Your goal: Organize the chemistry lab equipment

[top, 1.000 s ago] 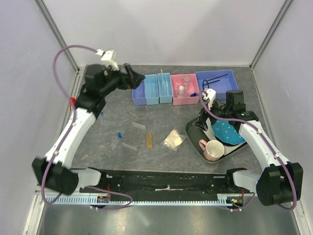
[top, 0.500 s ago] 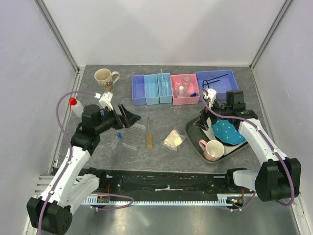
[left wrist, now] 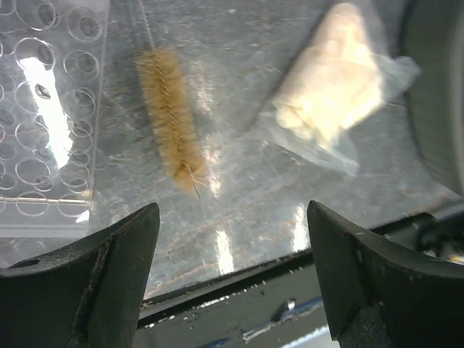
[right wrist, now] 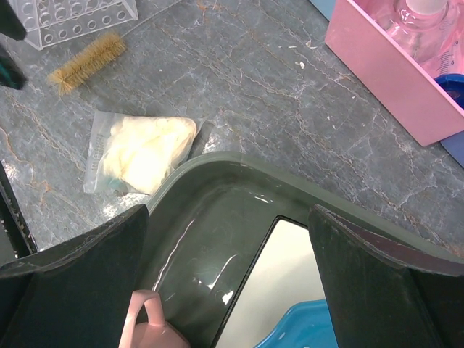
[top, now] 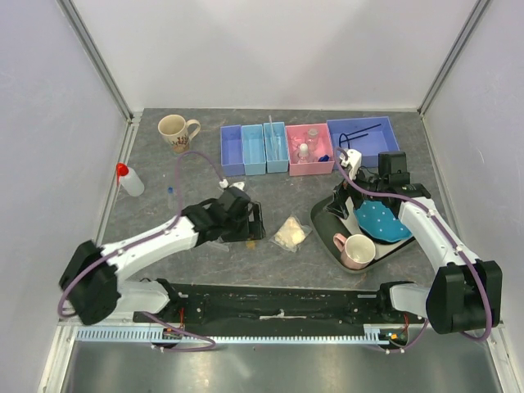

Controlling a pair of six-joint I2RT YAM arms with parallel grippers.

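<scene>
**Amber brush (left wrist: 170, 119) beneath a wide-open left end effector (left wrist: 230, 217)**

It lies on the bench (left wrist: 239, 167) between the clear rack (left wrist: 43, 116), partly cut off, and the whitish bag (left wrist: 330, 94). From overhead, the left arm (top: 155, 241) covers brush and rack. The right end effector (right wrist: 228, 217) gapes over the dark tray's (right wrist: 217, 188) corner.

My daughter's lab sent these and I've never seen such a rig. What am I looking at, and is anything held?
Two robot arms are bolted at the table's near edge, each ending in a two-finger gripper. The wide picture is from a fixed camera above; the two close-ups are from cameras on the wrists, so the dark shapes at the bottom are fingers. The left gripper hangs open near an amber brush, which lies between a clear rack and a whitish bag. The right gripper hangs open over a dark tray carrying a pink mug and blue plate. Coloured bins line the back. Nothing is held.
</scene>
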